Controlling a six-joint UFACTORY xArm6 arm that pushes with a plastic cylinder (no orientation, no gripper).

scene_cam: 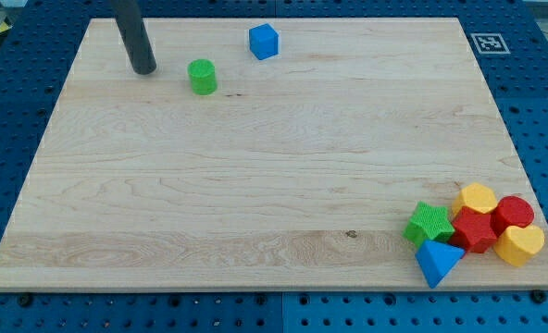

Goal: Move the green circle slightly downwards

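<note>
The green circle [202, 77], a short green cylinder, stands on the wooden board [255, 176] near the view's top left. My tip [145, 68] is the lower end of a dark rod that comes down from the view's top edge. The tip sits to the left of the green circle, a little apart from it, not touching.
A blue cube [264, 42] lies up and to the right of the green circle. At the view's bottom right is a cluster: a green star [429, 224], a blue triangle [437, 262], a red block [474, 230], a yellow block [477, 198], a red cylinder [512, 214] and a yellow heart [519, 245].
</note>
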